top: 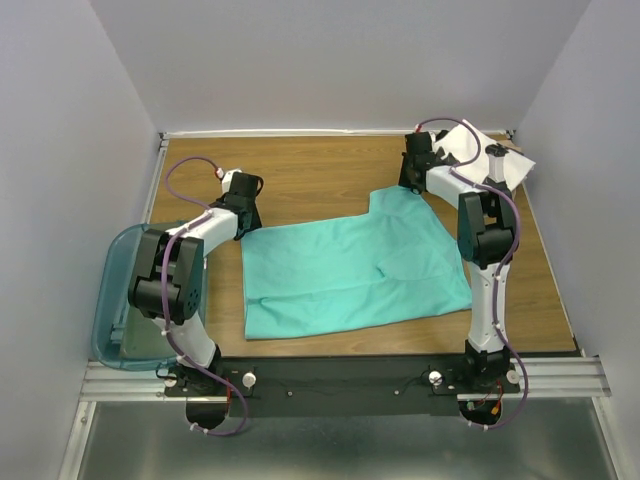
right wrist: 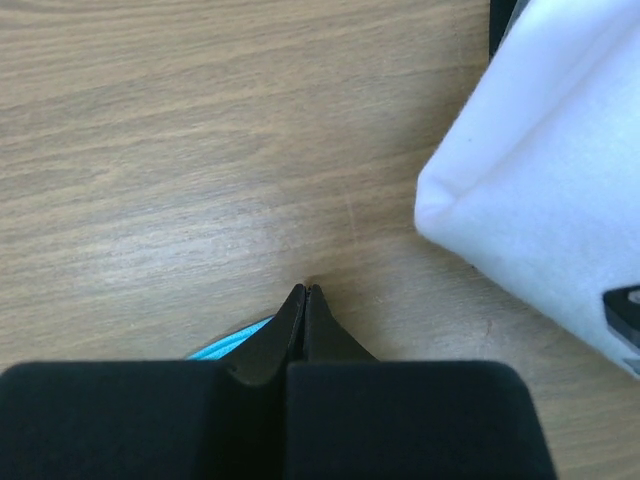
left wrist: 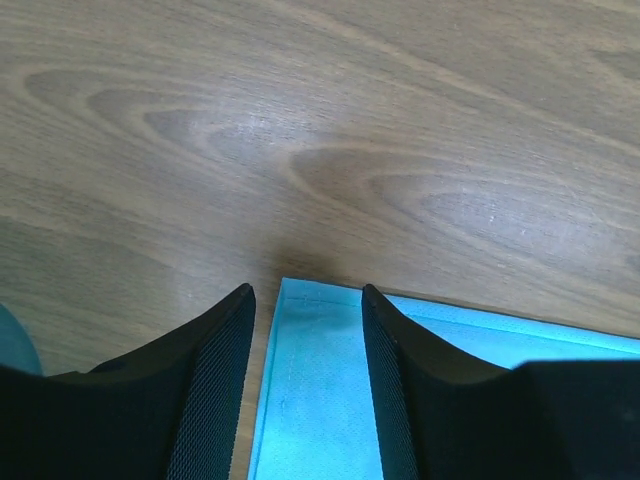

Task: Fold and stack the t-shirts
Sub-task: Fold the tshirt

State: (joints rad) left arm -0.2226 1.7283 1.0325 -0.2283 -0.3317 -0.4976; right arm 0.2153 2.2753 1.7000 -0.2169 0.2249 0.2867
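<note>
Black-fingered left gripper (left wrist: pixel 308 292) stands parted astride a corner of the flat teal cloth t-shirt (left wrist: pixel 320 400). The right gripper (right wrist: pixel 305 288) is pressed closed at that shirt's far edge; whether it pinches cloth is unclear. Bare wooden table (top: pixel 300 170) stretches beyond both, a folded white cloth t-shirt (right wrist: pixel 540 190) just to the right, grey walls (top: pixel 60 120) around.

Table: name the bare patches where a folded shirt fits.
Bare table: the far strip between left gripper and right gripper, and the right side beyond the teal t-shirt. Crowded: white t-shirt in the far-right corner, bin at left.
</note>
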